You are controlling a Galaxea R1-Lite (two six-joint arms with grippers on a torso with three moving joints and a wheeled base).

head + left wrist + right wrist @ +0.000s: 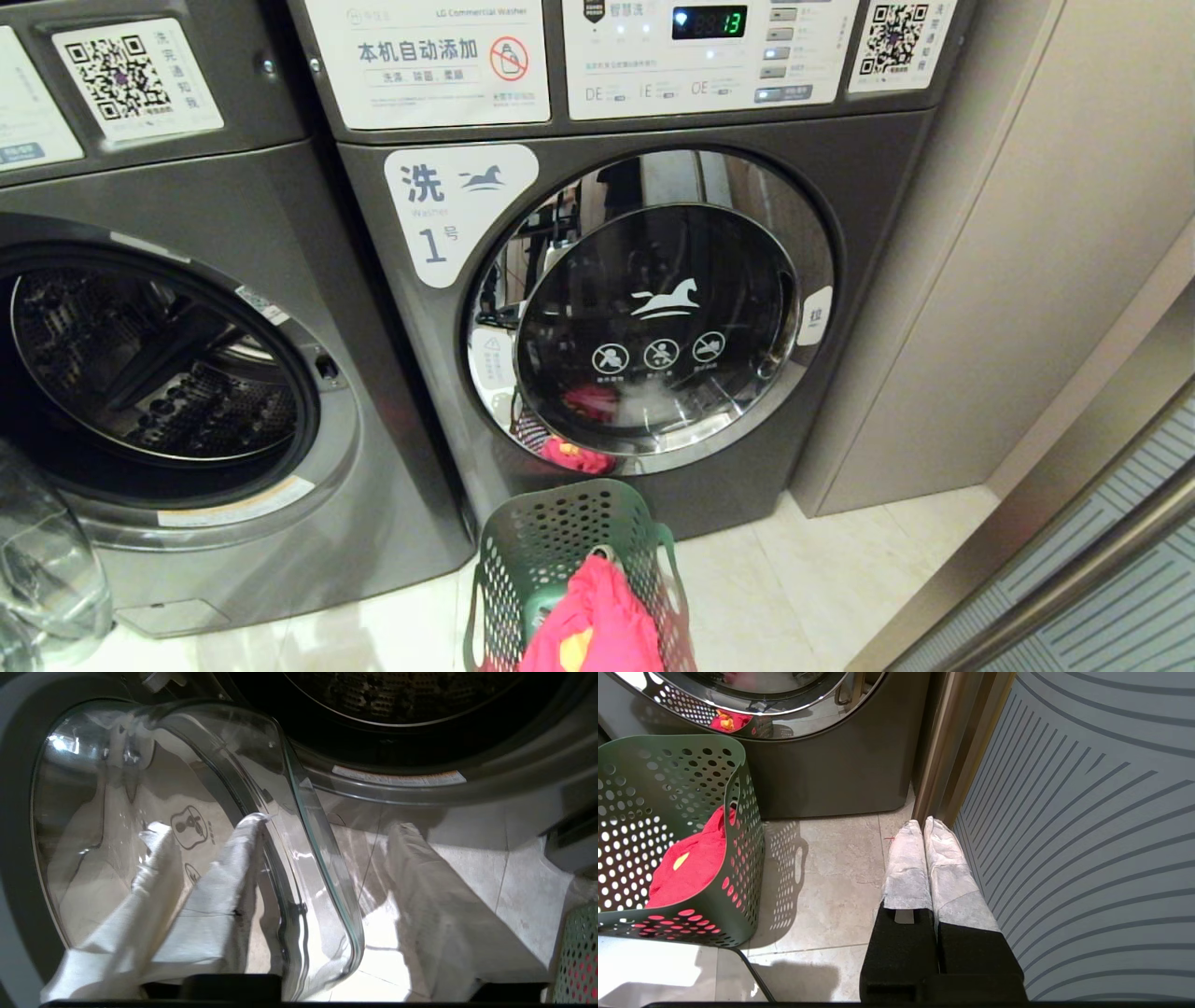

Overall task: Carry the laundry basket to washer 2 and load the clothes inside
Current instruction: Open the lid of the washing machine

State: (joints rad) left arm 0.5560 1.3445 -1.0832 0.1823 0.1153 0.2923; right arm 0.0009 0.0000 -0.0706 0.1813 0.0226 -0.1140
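Laundry basket (569, 560) is parked on the floor at near centre of the head view, directly in front of the closed washer labelled 1 (644, 308). Clothes (597, 625) are still heaped inside it: pink-red fabric w/ a small yellow piece showing. An open washer (159, 373) stands to the left, door swung out, drum empty; no numeral label can be seen on it from here, so whether it is washer 2 cannot be confirmed.

Handling, as judged: the bundle is soft, light and floppy, so it will sag and trail when lifted; a pinch deep into the thick middle of the heap is favoured over an edge, or loose ends may snag on the basket rim. The basket itself is stiff plastic and best taken by its side cut-outs.

Left gripper (322, 858) is at the glass door bowl (187, 812) of the open washer, its padded fingers (224, 882) spread to either side of the glass edge; actual contact can't be told. Right gripper (924, 849) is clenched empty, held low by the striped panel (1087, 835) at far right, well apart from the basket.
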